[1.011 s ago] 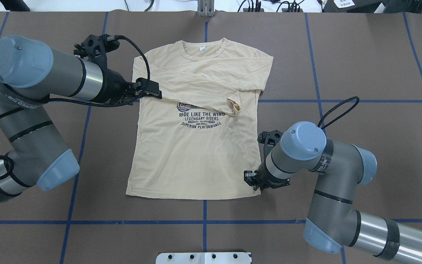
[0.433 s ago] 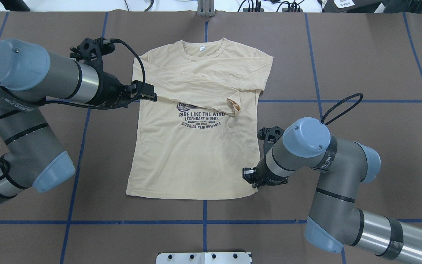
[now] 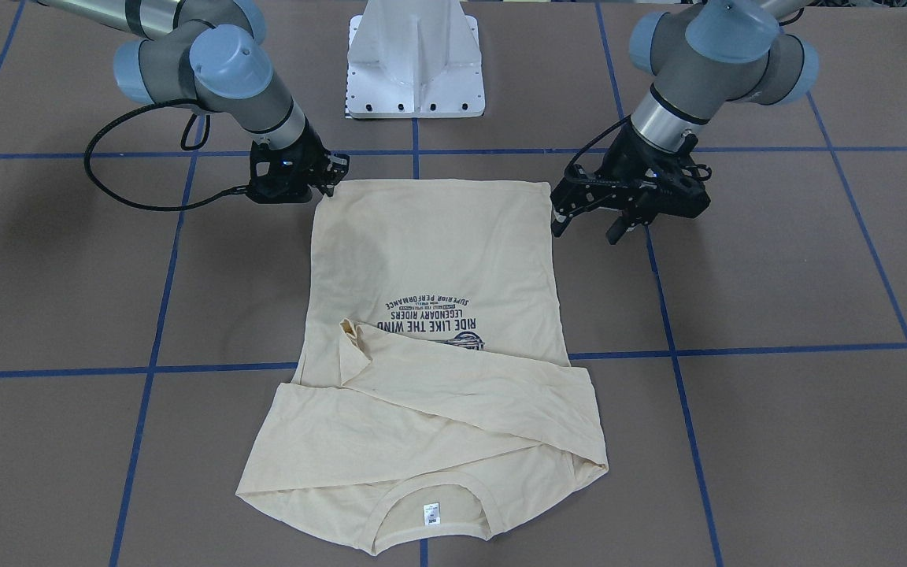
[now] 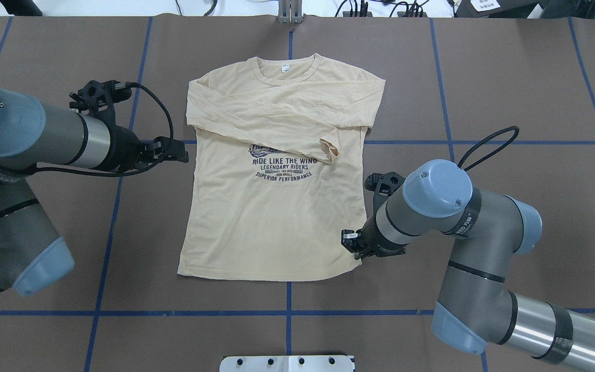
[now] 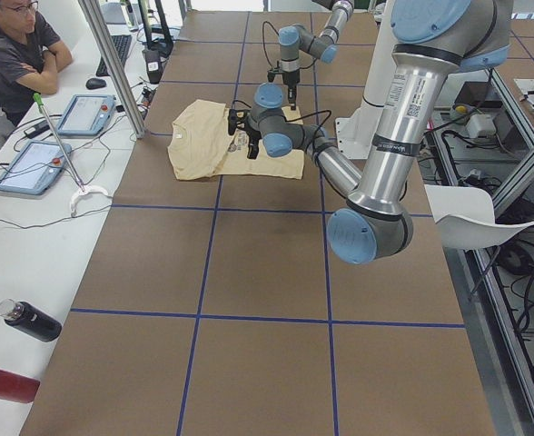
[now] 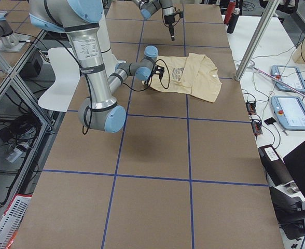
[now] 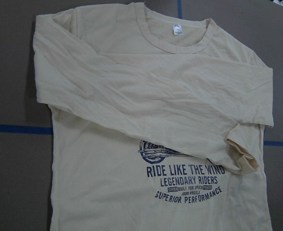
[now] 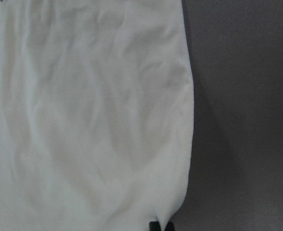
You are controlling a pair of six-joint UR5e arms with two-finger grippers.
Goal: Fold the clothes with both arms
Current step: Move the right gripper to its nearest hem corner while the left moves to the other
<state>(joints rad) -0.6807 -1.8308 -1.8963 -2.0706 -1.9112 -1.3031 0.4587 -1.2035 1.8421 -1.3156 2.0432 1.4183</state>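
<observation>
Right gripper (image 4: 351,243): sits on the T-shirt (image 4: 271,227) at its side edge just above the hem corner on the robot's right; fingers drawn narrow, pinches the cloth edge. Shows in the right wrist view only as dark fingertips (image 8: 154,226) at the bottom, right where the edge runs in.

Left gripper (image 3: 586,228): hangs just beside the opposite side edge, off the cloth; fingers spread wide, grips nothing.

T-shirt: lies flat, front up, mid-table, neck away from the robot, hem toward the white pedestal base (image 3: 416,63). Pale cream-yellow, long sleeves folded across the chest. Upper sleeve (image 4: 277,126): runs slanting from the robot's left shoulder, ends in an open cuff (image 4: 331,147) at the right end of the print (image 4: 283,168), covers the top of the motorcycle graphic.

Print, navy: reads "RIDE LIKE THE WIND", "LEGENDARY RIDERS", then two tiny lines too small to read for sure, then "SUPERIOR PERFORMANCE" on a curve.

Neck label (image 4: 285,67): small, white, inside the collar; writing too small to read.

Table (image 4: 509,77): brown cover, crossed by blue tape lines (image 4: 287,313); one runs under the shirt at sleeve height.
</observation>
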